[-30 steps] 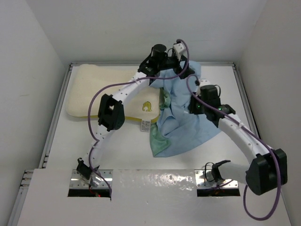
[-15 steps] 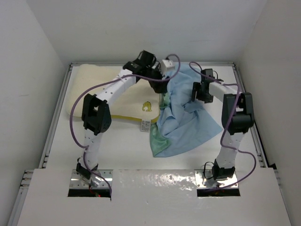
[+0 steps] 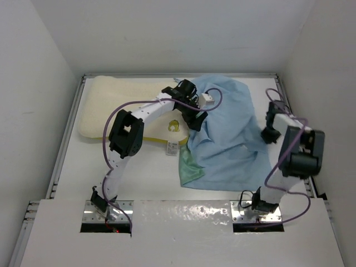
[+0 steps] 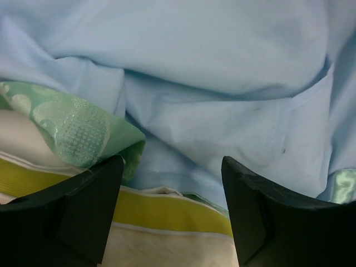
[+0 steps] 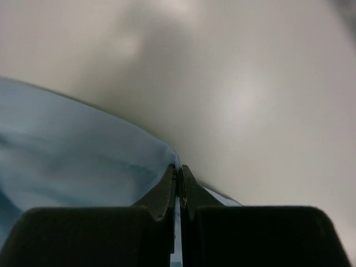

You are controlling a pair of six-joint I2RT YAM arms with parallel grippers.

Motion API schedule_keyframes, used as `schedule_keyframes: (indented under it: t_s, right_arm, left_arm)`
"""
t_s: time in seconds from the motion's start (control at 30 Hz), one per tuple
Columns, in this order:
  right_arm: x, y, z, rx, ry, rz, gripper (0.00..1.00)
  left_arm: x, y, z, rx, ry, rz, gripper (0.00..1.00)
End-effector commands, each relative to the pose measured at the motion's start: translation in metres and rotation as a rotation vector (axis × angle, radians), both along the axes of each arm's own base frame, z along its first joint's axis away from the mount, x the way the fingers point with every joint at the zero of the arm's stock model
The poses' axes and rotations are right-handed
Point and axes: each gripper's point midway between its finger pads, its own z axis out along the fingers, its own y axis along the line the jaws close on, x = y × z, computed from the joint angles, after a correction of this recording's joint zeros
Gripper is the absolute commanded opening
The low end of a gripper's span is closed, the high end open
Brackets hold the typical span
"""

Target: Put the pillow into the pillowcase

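- As the case point(image 3: 233, 144) lies beside the pillow point(image 3: 111, 105), only overlapping its right end, the step in hand seems to be opening the case's mouth.
- The right gripper point(image 5: 178, 169) is closed on the case's blue edge, far right.
- The left gripper point(image 4: 172, 167) stands wide, holding nothing; the green fold point(image 4: 78, 128) and yellow band point(image 4: 167, 208) lie just between its jaws.
- Next, I think, it should pinch one layer only.

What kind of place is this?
Probably a robot laboratory cell: a white table boxed by plain white walls, two cabled robot arms bolted at its near edge, with a cream-white textured pillow and a light blue fabric pillowcase on it.
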Motion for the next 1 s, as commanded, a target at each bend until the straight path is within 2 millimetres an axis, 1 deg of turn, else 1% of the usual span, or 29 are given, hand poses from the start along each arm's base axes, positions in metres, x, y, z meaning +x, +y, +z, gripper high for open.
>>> schedule_keyframes:
  t_s: [0.0, 0.03, 0.07, 0.1, 0.13, 0.17, 0.2, 0.23, 0.27, 0.3, 0.33, 0.37, 0.4, 0.43, 0.47, 0.5, 0.53, 0.57, 0.6, 0.63, 0.67, 0.7, 0.73, 0.77, 0.8, 0.83, 0.9, 0.93, 0.97]
  right_arm:
    - [-0.052, -0.035, 0.033, -0.137, -0.070, -0.243, 0.00]
    - [-0.052, -0.032, 0.053, -0.149, -0.138, -0.228, 0.00]
    - [-0.055, -0.027, 0.053, -0.139, -0.156, -0.197, 0.03]
    - [-0.050, -0.014, 0.067, -0.140, -0.198, -0.092, 0.32]
    - [-0.044, -0.008, 0.076, -0.157, -0.218, -0.029, 0.50]
    - [-0.042, -0.005, 0.086, -0.212, -0.206, 0.068, 0.63]
    - [-0.032, 0.006, 0.109, -0.296, -0.231, 0.154, 0.82]
    - [-0.024, 0.018, 0.118, -0.325, -0.254, 0.242, 0.87]
    - [-0.017, 0.029, 0.126, -0.369, -0.241, 0.406, 0.90]
    - [-0.008, 0.054, 0.130, -0.353, -0.265, 0.552, 0.90]
    - [0.000, 0.096, 0.129, -0.199, -0.330, 0.758, 0.80]
    - [-0.001, 0.123, 0.128, -0.153, -0.329, 0.960, 0.62]
    - [-0.004, 0.143, 0.126, -0.099, -0.333, 1.082, 0.44]
    - [-0.006, 0.165, 0.125, -0.039, -0.339, 1.195, 0.26]
    - [-0.008, 0.176, 0.123, -0.023, -0.329, 1.252, 0.27]
    - [-0.009, 0.194, 0.124, -0.014, -0.329, 1.325, 0.34]
    - [-0.013, 0.202, 0.120, -0.009, -0.308, 1.368, 0.40]
    - [-0.013, 0.209, 0.113, -0.011, -0.276, 1.405, 0.48]
    - [-0.016, 0.224, 0.111, -0.009, -0.268, 1.452, 0.52]
    - [-0.017, 0.232, 0.108, -0.006, -0.262, 1.479, 0.55]
    - [-0.019, 0.240, 0.100, 0.003, -0.250, 1.513, 0.57]
    - [-0.025, 0.256, 0.095, 0.010, -0.247, 1.566, 0.61]
    - [-0.025, 0.264, 0.092, 0.005, -0.255, 1.590, 0.62]
    - [-0.025, 0.271, 0.089, 0.007, -0.252, 1.606, 0.63]
    - [-0.025, 0.280, 0.082, 0.011, -0.237, 1.627, 0.64]
    - [-0.023, 0.286, 0.079, 0.018, -0.237, 1.638, 0.64]
    - [-0.017, 0.288, 0.067, 0.015, -0.205, 1.630, 0.64]
    - [-0.011, 0.288, 0.064, -0.005, -0.206, 1.622, 0.64]
    - [-0.007, 0.286, 0.060, -0.027, -0.194, 1.622, 0.64]
  left_arm:
    - [0.035, -0.013, 0.030, -0.079, -0.104, 0.075, 0.70]
    - [0.038, -0.014, 0.033, -0.087, -0.108, 0.076, 0.70]
    - [0.041, -0.015, 0.037, -0.092, -0.119, 0.077, 0.70]
    - [0.050, -0.015, 0.049, -0.098, -0.149, 0.088, 0.71]
    - [0.054, -0.015, 0.054, -0.104, -0.160, 0.097, 0.72]
    - [0.066, -0.012, 0.070, -0.123, -0.189, 0.120, 0.74]
    - [0.070, -0.007, 0.075, -0.124, -0.183, 0.144, 0.76]
    - [0.077, -0.003, 0.088, -0.147, -0.198, 0.157, 0.80]
    - [0.086, 0.012, 0.094, -0.150, -0.197, 0.187, 0.84]
    - [0.090, 0.022, 0.107, -0.165, -0.210, 0.206, 0.88]
    - [0.093, 0.034, 0.107, -0.157, -0.208, 0.225, 0.88]
    - [0.104, 0.060, 0.119, -0.146, -0.235, 0.278, 0.88]
    - [0.109, 0.078, 0.120, -0.128, -0.245, 0.308, 0.88]
    - [0.117, 0.109, 0.111, -0.084, -0.242, 0.351, 0.88]
    - [0.112, 0.127, 0.113, -0.047, -0.235, 0.371, 0.88]
    - [0.114, 0.151, 0.109, 0.020, -0.259, 0.388, 0.88]
    - [0.108, 0.171, 0.094, 0.084, -0.233, 0.409, 0.92]
    - [0.105, 0.203, 0.086, 0.145, -0.209, 0.461, 0.93]
    - [0.103, 0.230, 0.090, 0.210, -0.233, 0.515, 0.94]
    - [0.091, 0.249, 0.072, 0.254, -0.180, 0.541, 1.00]
    - [0.089, 0.283, 0.075, 0.265, -0.169, 0.616, 1.00]
    - [0.086, 0.301, 0.070, 0.268, -0.143, 0.655, 1.00]
    - [0.078, 0.333, 0.059, 0.284, -0.092, 0.731, 1.00]
    - [0.075, 0.344, 0.056, 0.293, -0.080, 0.758, 1.00]
    - [0.073, 0.366, 0.052, 0.310, -0.067, 0.811, 1.00]
    - [0.063, 0.387, 0.040, 0.328, -0.029, 0.854, 1.00]
    - [0.058, 0.403, 0.031, 0.347, -0.031, 0.880, 1.00]
    - [0.047, 0.408, 0.016, 0.369, 0.004, 0.878, 1.00]
    - [0.045, 0.411, 0.007, 0.391, 0.005, 0.875, 1.00]
